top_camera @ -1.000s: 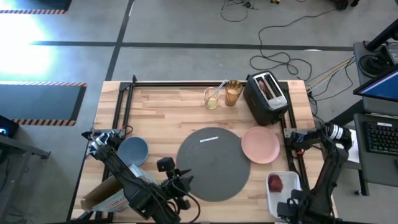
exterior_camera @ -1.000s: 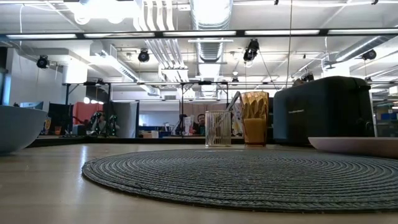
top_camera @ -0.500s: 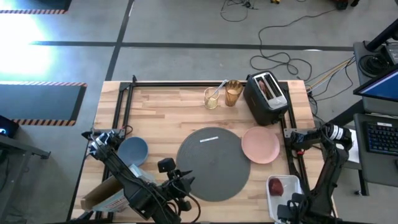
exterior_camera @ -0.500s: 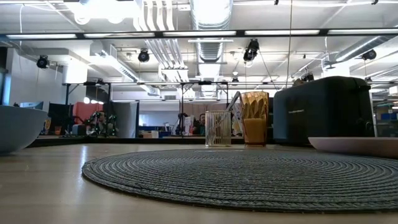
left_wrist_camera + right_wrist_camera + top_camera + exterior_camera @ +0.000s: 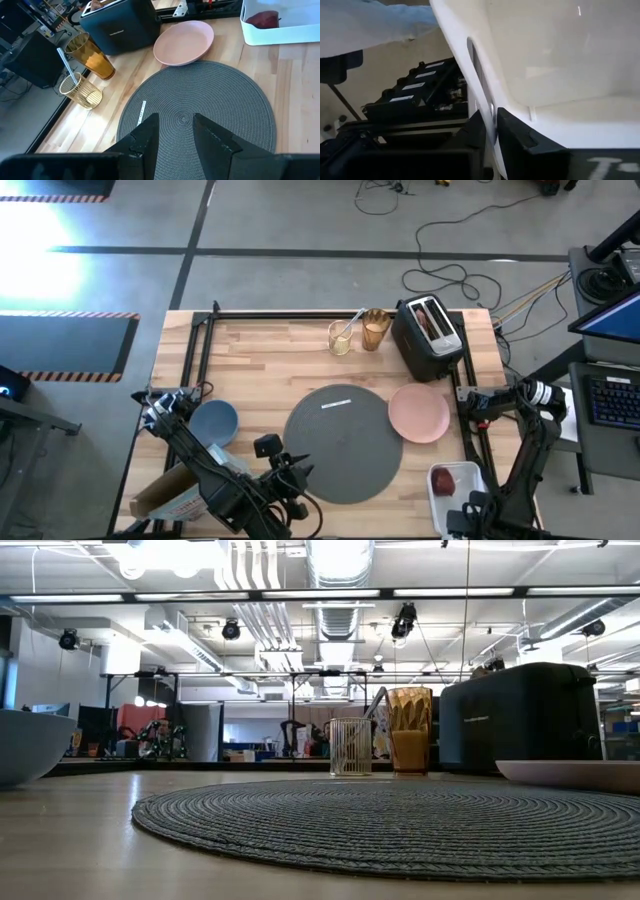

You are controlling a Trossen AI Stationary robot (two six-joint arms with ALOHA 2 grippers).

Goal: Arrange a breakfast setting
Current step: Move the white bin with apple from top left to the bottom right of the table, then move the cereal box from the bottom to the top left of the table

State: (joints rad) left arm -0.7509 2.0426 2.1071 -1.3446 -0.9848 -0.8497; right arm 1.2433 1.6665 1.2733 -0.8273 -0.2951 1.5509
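Note:
The dark-grey mat point(image 5: 345, 442) lies at the table's middle. The blue bowl point(image 5: 213, 423) stands to its left and the pink plate point(image 5: 419, 412) to its right. At the far edge stand the amber tumbler point(image 5: 375, 330), a clear cup holding the spoon point(image 5: 341, 337), and the black toaster with toast point(image 5: 428, 335). The red apple point(image 5: 443, 473) lies in the white tray point(image 5: 470, 480) at the near right. My right gripper point(image 5: 489, 117) is shut on that tray's near end. My left gripper point(image 5: 175, 120) hovers open above the mat's near-left edge, with nothing between its fingers. My right gripper pinches the white tray's near end wall point(image 5: 487, 95), just below a slot in it. One finger is outside the wall and one inside. The fingers come from above, slanting down. In the high view the tray lies level at the table's near right corner.
Dark frame rails run along the table's left point(image 5: 190, 370), far and right sides. A cardboard box point(image 5: 165, 492) lies under my left arm at the near left corner. Bare wood shows between the mat and the far row of things.

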